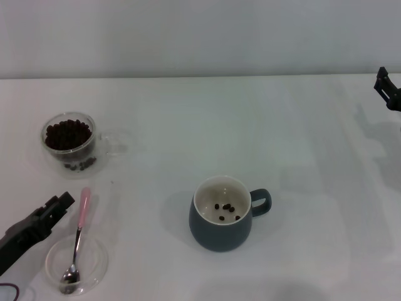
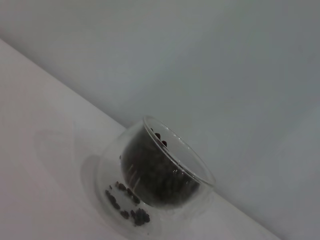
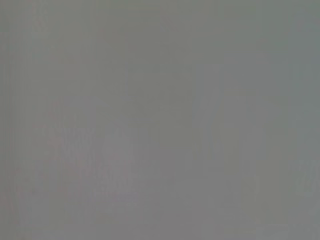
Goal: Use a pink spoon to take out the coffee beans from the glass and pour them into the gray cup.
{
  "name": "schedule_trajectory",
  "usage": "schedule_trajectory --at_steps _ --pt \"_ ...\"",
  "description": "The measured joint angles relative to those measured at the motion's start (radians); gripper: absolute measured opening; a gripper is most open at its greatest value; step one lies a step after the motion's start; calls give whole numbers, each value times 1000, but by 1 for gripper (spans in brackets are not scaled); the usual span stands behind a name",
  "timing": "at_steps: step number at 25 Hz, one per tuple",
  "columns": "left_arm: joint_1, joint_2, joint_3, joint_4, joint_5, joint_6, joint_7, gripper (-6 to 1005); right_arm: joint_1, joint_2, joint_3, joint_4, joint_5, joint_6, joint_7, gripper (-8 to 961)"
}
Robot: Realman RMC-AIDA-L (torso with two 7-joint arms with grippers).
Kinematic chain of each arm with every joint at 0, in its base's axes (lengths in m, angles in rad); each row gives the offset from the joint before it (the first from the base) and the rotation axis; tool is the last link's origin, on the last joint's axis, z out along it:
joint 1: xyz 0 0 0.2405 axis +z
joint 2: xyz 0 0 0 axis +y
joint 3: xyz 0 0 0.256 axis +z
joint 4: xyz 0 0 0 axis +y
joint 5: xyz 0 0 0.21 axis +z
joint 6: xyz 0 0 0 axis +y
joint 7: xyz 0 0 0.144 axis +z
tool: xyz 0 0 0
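Beside the pink spoon (image 1: 80,233), at the near left of the table (image 1: 188,125), the left gripper (image 1: 57,207) hangs low with nothing in it, and I cannot tell whether its jaws stand apart or together. The spoon's bowl rests in a clear saucer (image 1: 94,266) and its pink handle leans out over the rim toward the gripper. A careless pinch on that slim handle could tip the spoon or skate the light saucer away, I judge. Beyond stands the glass (image 1: 69,139), heaped with coffee beans (image 1: 67,133); a few seem to sit low in its double wall, though it is hard to tell inside from outside. A deep scoop there might nudge the glass or spill beans. Near the table's middle, the gray cup (image 1: 222,214) holds only a few beans. Far right, the right gripper (image 1: 387,88) is parked, cut off by the frame edge; its wrist view shows only blank gray.
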Motion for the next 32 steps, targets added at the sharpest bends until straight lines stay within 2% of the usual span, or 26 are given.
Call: schedule_trajectory --at_steps 9,12,15,17,21,25,29,32 --pt "3 -1 -4 2 -54 20 45 456 -4 -2 0 4 0 0 0 874" --pt "17 -2 -4 2 -123 14 117 571 -7 -2 0 5 0 0 0 874" --pt "31 -13 -3 2 -190 2 192 686 -8 -1 0 4 0 0 0 874" --pt "41 -21 -3 2 -248 -7 260 868 -9 -1 0 3 0 0 0 874" --pt "59 -36 -3 2 -400 -25 475 868 -9 0 0 3 0 1 0 874" --pt "54 -40 -3 -2 -509 -17 688 867 -9 1 0 2 0 1 -4 874" --pt "30 -41 -23 -4 -548 9 841 865 0 4 -2 0 0 3 -100 874" --pt "9 -41 -82 -4 -550 15 894 861 -2 10 -3 -4 0 5 -187 874"
